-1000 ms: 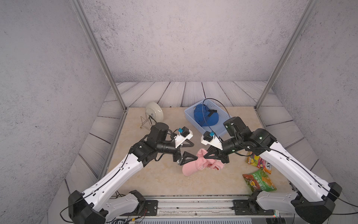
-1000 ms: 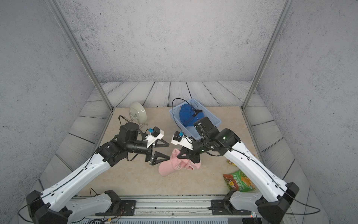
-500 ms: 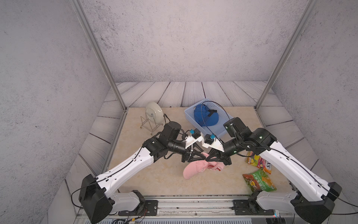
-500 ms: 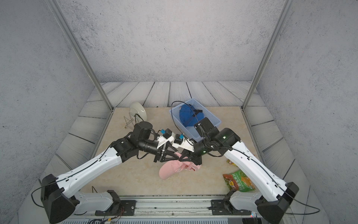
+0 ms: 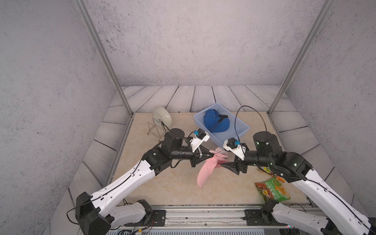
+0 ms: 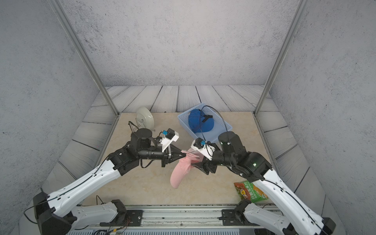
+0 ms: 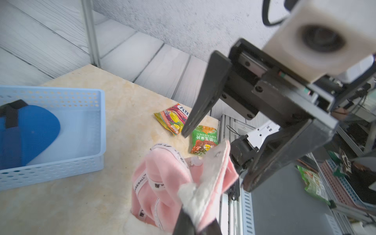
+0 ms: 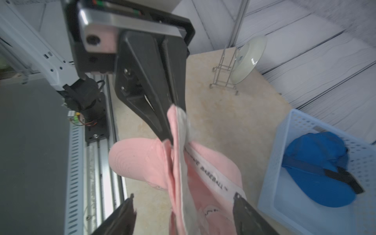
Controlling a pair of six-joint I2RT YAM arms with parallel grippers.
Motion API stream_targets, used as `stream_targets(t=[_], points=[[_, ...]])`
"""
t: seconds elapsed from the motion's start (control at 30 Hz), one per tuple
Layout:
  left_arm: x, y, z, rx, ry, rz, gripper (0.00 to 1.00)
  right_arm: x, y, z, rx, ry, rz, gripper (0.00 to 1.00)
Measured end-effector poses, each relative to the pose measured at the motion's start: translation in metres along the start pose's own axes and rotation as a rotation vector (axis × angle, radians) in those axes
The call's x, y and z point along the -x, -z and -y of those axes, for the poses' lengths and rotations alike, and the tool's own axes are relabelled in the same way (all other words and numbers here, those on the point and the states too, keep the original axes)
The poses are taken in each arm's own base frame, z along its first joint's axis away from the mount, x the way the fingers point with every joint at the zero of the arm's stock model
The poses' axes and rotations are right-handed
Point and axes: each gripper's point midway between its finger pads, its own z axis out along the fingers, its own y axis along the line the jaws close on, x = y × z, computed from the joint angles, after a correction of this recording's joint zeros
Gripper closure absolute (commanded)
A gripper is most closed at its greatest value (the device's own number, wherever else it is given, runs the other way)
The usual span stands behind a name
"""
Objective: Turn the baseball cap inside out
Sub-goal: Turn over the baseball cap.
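Observation:
The pink baseball cap (image 5: pixel 207 168) (image 6: pixel 181 171) hangs above the middle of the table with its bill pointing down. My left gripper (image 5: pixel 213 156) (image 6: pixel 185 156) is shut on a folded pink-and-grey edge of the cap (image 7: pixel 162 183), as the right wrist view shows close up (image 8: pixel 173 126). My right gripper (image 5: pixel 224 160) (image 8: pixel 183 203) is open. Its fingertips (image 8: pixel 242 205) stand on either side of the cap (image 8: pixel 138 160) without pinching it. White inner tape printed "BASEBALL" shows on the cloth.
A light blue basket (image 5: pixel 243 130) (image 6: pixel 227 127) at the back holds a blue cap (image 5: pixel 216 123). A plate (image 5: pixel 161 118) stands in a wire rack at the back left. Two snack packets (image 5: pixel 271 189) (image 5: pixel 264 169) lie at the right, under my right arm.
My left gripper has reached in and shut on the cap's edge. My right gripper has let go and opened. The cap now hangs from the left gripper, bill drooping.

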Motion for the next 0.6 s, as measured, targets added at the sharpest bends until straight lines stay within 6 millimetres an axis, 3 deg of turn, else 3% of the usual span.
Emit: stream_targets(t=[0.07,0.33,0.6], points=[[0.012,0.005,-0.004,0.046,0.043,0.051,1.0,-0.002,0.003,0.011,-0.095,-0.02,0.088,0.01],[0.038,0.015,-0.023,0.166,0.234,0.204,1.0,-0.02,-0.001,0.056,-0.403,-0.092,0.358,0.0],[0.055,0.017,-0.027,0.165,0.326,0.286,1.0,0.012,0.0,0.078,-0.505,-0.064,0.503,0.0]])
